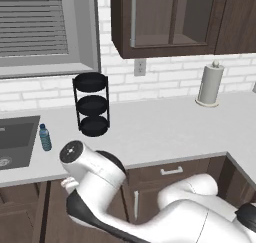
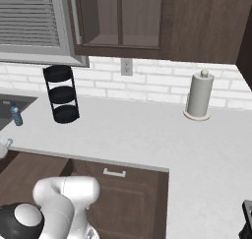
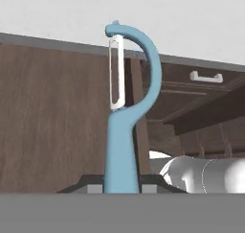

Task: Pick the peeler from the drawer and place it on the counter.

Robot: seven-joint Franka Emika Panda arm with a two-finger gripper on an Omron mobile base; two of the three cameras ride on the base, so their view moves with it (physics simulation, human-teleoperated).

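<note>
My gripper (image 3: 123, 188) is shut on the lower handle of the peeler (image 3: 125, 117). The peeler stands upright in the hand view, with a light blue handle curving over a pale slotted blade. Behind it lie dark brown wood and, above that, the edge of the light counter (image 3: 167, 16). The wide drawer (image 2: 34, 170) stands pulled out below the counter (image 2: 147, 130) at the left. The counter (image 1: 150, 129) runs across the left base view. My arm bends low in front of the cabinets and hides the hand there.
A narrower drawer with a silver handle (image 1: 171, 171) (image 2: 114, 173) stays closed. On the counter stand a black three-tier rack (image 1: 91, 104), a small water bottle (image 1: 45, 137) beside the sink (image 1: 15, 137), and a paper towel roll (image 1: 210, 84).
</note>
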